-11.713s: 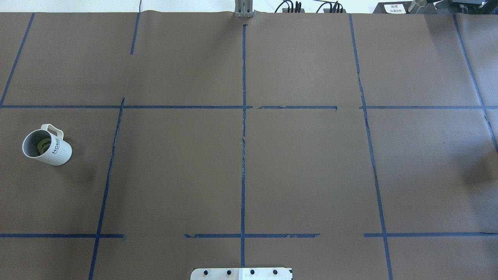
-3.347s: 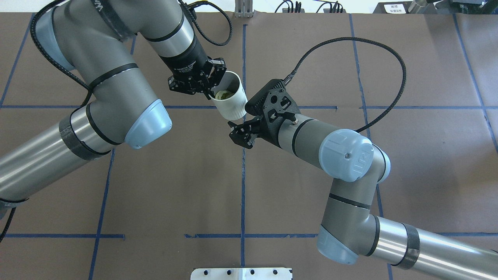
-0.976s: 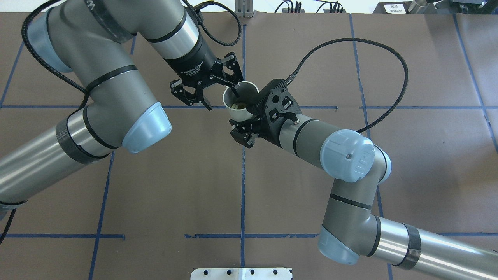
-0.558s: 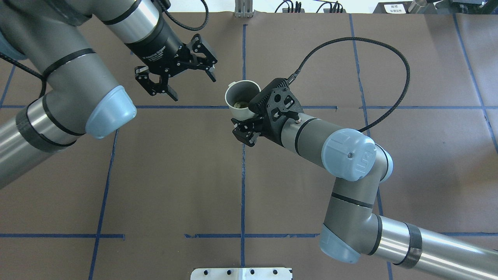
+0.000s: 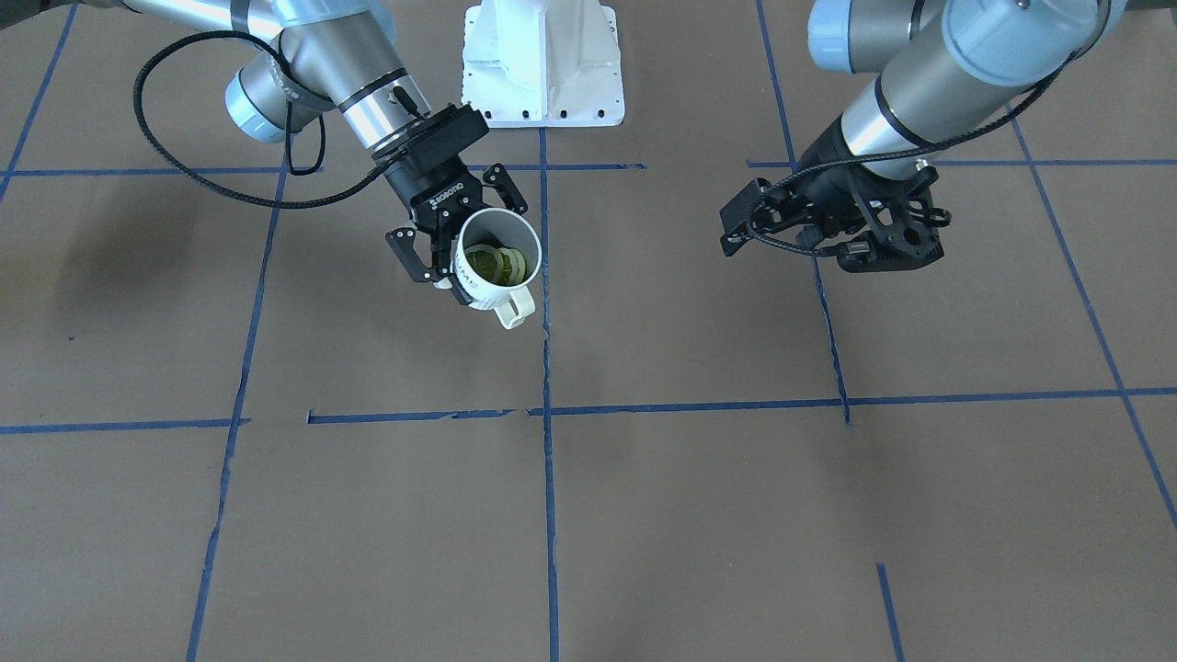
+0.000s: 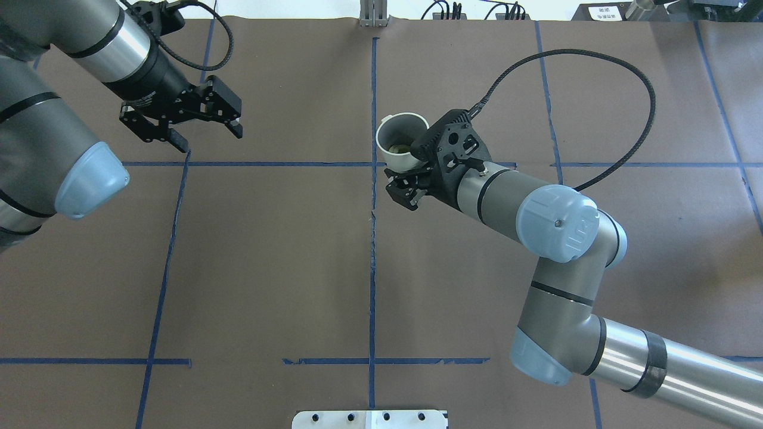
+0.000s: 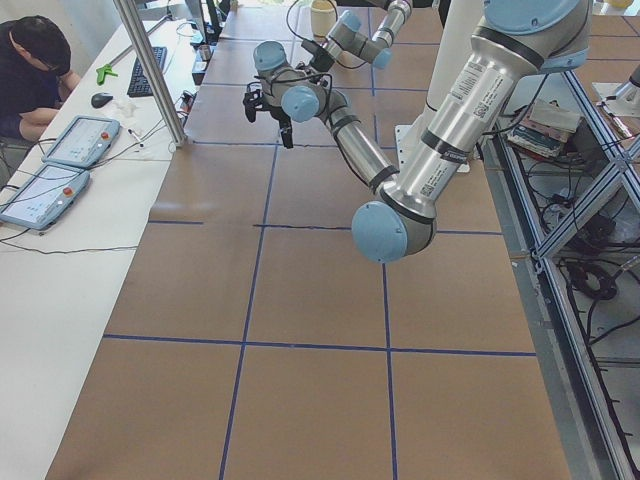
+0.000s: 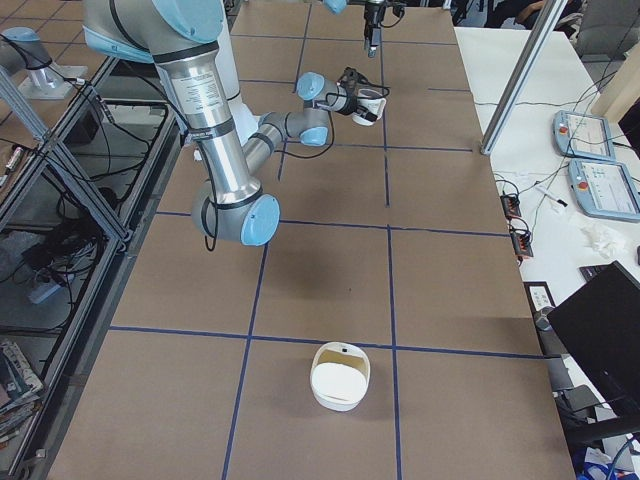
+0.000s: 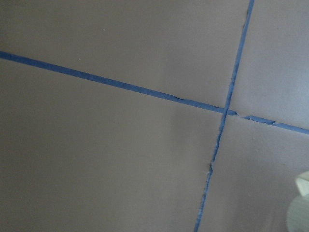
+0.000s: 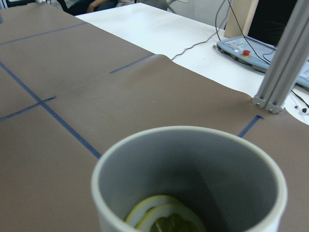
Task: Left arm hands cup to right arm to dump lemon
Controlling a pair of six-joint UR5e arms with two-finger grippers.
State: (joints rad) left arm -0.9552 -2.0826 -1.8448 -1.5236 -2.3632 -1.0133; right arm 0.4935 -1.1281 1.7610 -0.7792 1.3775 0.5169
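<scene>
Out on the left, the silver-grey left arm with pale-blue joint caps (image 6: 30,131) hung over the brown paper-covered desk (image 6: 268,268). Its black jaws were spread wide and empty, touching nothing, poised in the air above a crossing of blue tape in the far-left part of the desk. From there to the middle lay a broad stretch of bare brown paper, so there was plenty of room on that side.

Across to the centre tape line (image 6: 372,286), and just to its right was the white mug with a grey inside and a loop handle (image 6: 398,156). It was held up off the desk in the far half, still short of the far edge. The jaws of the silver-grey right arm with its black ROBOTIQ-lettered wrist (image 6: 506,196) were pinching it, one finger on either side of the mug's body. The front view showed the mug tipped with its mouth toward the operators' side and its handle pointing away from the jaws. The yellow-green lemon slices (image 5: 497,265) were stacked inside it, and the right wrist view looked in at a slant over the rim, showing only part of them.

Further right the desk ran on open, and far out toward the robot's right end a white rounded bowl (image 8: 340,378) stood well apart from the mug.
</scene>
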